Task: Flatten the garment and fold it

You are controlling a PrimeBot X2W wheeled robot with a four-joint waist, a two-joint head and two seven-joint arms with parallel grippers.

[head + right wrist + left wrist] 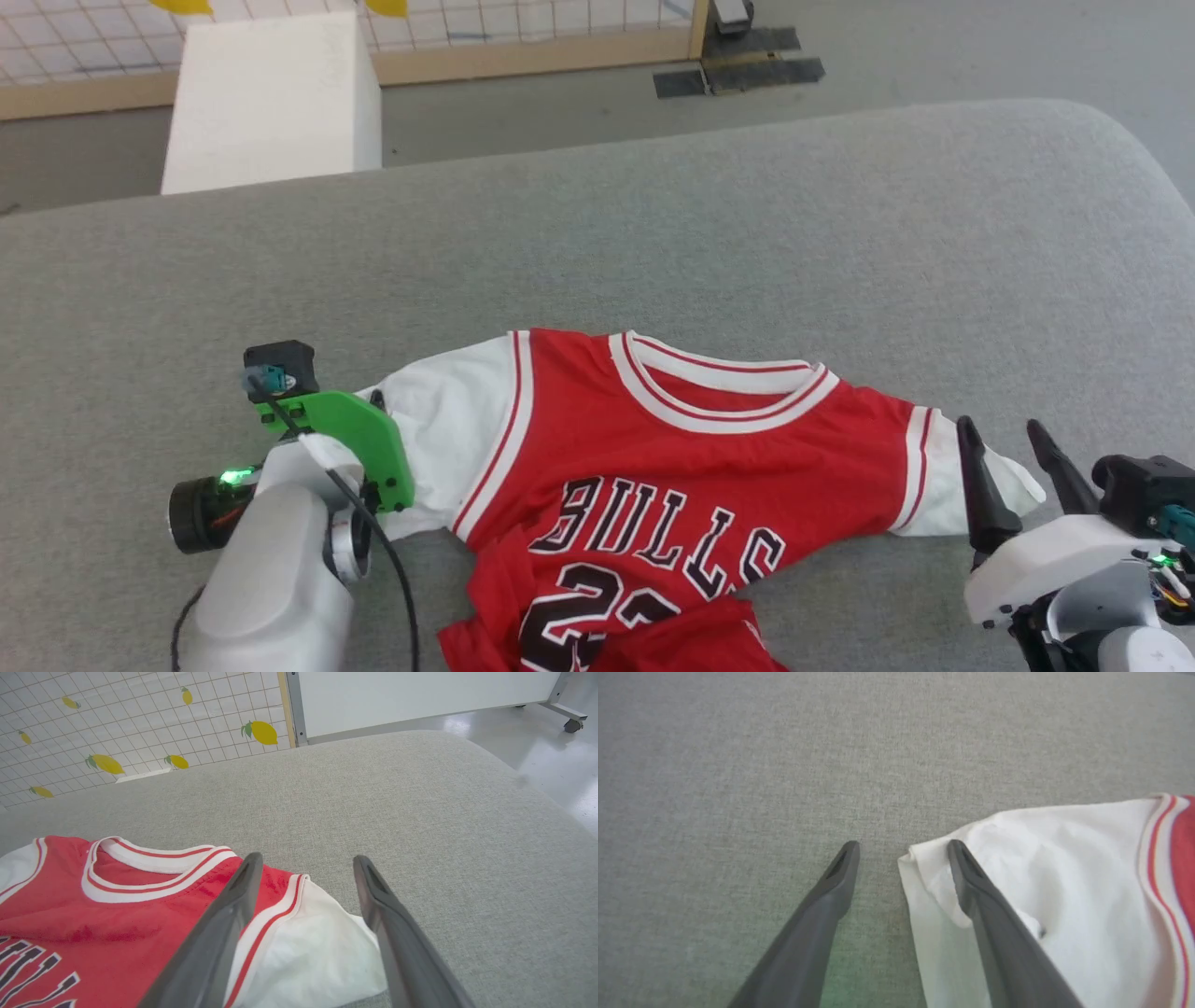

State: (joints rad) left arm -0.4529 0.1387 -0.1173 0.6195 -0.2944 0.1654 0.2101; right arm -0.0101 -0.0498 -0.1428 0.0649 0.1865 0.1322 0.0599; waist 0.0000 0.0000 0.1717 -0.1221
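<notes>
Grey woven cloth covers the desk [653, 233], with a white box [271, 103] and a lemon-patterned tiled panel [140, 718] beyond its far edge. Low in the middle of the head view, the garment [672, 448] lies print-up with its collar toward the top of the frame. Its shoulders are fairly flat, but the hem at the bottom edge is bunched back over the numbers. The step in hand looks like flattening by the sleeves. To do it well, each tool should pinch only the outer sleeve edge, then both should draw apart evenly and low over the cloth so the chest is not dragged askew; the rumpled hem will need its own pull afterwards. In its wrist view the left tool [901, 847] stands with its fingers apart. One tip is over the corner of the white left sleeve [1041, 858] and the other over bare cloth, holding nothing; whether it touches cannot be told. The right tool [306, 858] is likewise spread, straddling the right sleeve [317, 952] at the lower right of the head view, with nothing gripped.
</notes>
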